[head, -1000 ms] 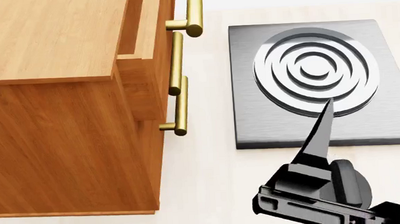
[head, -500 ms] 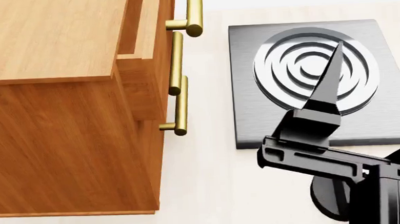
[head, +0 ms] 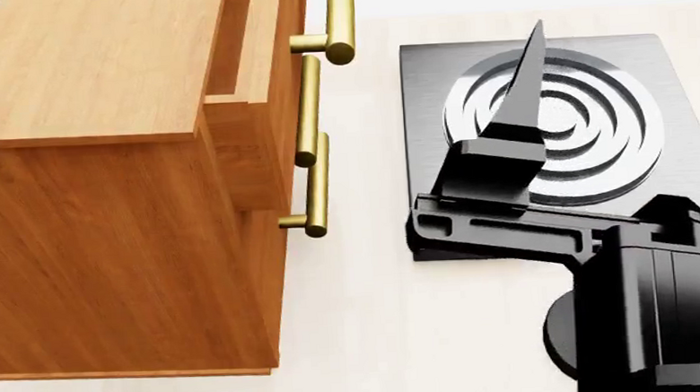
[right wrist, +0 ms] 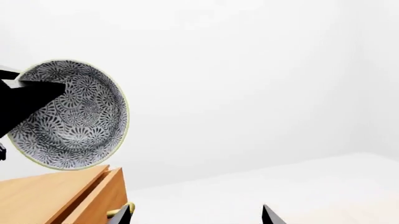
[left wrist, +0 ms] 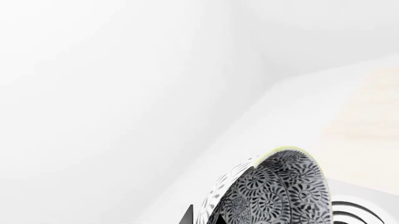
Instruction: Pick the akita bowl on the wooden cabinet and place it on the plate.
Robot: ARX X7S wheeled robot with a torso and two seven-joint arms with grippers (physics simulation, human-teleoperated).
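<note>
carry to plate | akita bowl [right wrist: 68, 114] pinched at rim by left fingers [right wrist: 31, 93], tilted | right fingers [right wrist: 193, 215] wide, empty | level bowl, move slowly

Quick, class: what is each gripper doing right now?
Left gripper: shut on the bowl, lifted above the cabinet.
Right gripper: open, holding nothing.
</note>
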